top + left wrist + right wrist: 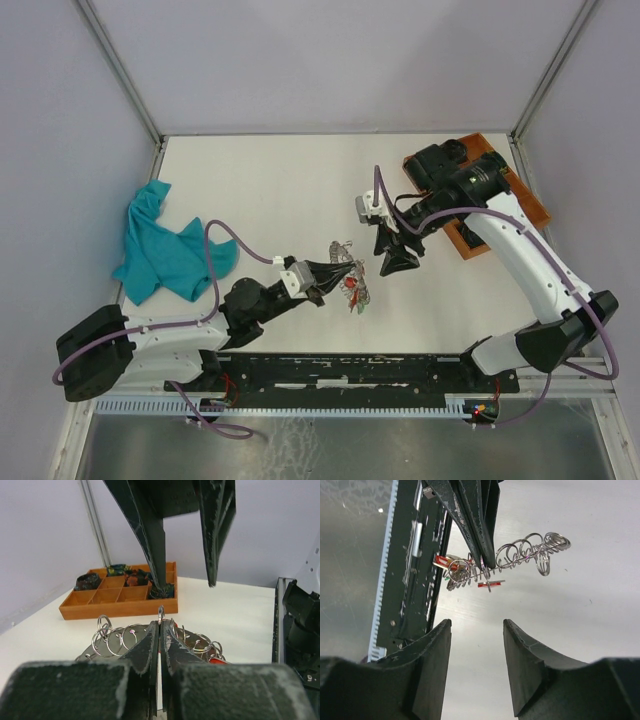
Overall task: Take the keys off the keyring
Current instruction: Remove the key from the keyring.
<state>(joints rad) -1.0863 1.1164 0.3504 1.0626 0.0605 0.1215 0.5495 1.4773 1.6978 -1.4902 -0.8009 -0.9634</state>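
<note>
left gripper [161, 626] clamped shut on silver coiled-wire keyring [530, 547] mid-table (pinched partway along the coil). small silver keys with red plastic tags [488, 584] on it. right gripper [475, 630] just beside, fingers apart, holding nothing.

I can read no lettering, number or brand on any of my feeds. The red tags on the keys [490, 584] are too small to make out, and the wooden compartment tray [115, 611] shows no legible mark.
</note>
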